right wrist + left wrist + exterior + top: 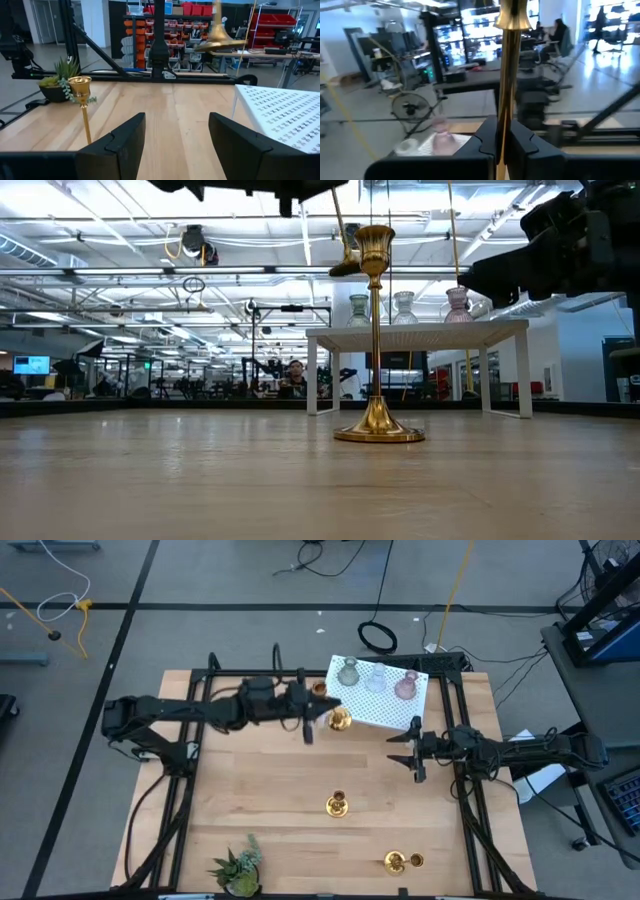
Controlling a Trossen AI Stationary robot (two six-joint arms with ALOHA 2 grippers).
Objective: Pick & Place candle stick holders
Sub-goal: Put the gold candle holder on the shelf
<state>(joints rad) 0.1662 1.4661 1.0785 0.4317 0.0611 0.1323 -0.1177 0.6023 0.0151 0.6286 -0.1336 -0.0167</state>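
My left gripper point(320, 712) is shut on a gold candle stick holder point(338, 720), held high over the table's far middle beside the white rack point(385, 708). A second gold holder point(337, 805) stands on its round base at mid-table; it also shows in the low view point(378, 330) and the right wrist view point(82, 105). A third gold holder point(403, 860) stands upright near the front edge. Three glass holders stand on the rack: grey-green point(348, 671), clear point(377, 677) and pink point(406, 686). My right gripper point(402, 747) waits open at the right, empty. My left gripper pinches the holder's thin stem point(504, 100) between its two fingers point(525, 147). The fingers point level, coming from the table's left, and lie across the stem. The holder is lifted clear and roughly upright, cup point(512, 17) above the fingers and round base point(220, 42) hanging below.
A small green spiky plant point(238, 868) stands at the near left corner. The rack stands on legs point(420, 335) at the far right. Bare wood lies between the mid-table holder and the rack. Black frame rails run along the table's sides.
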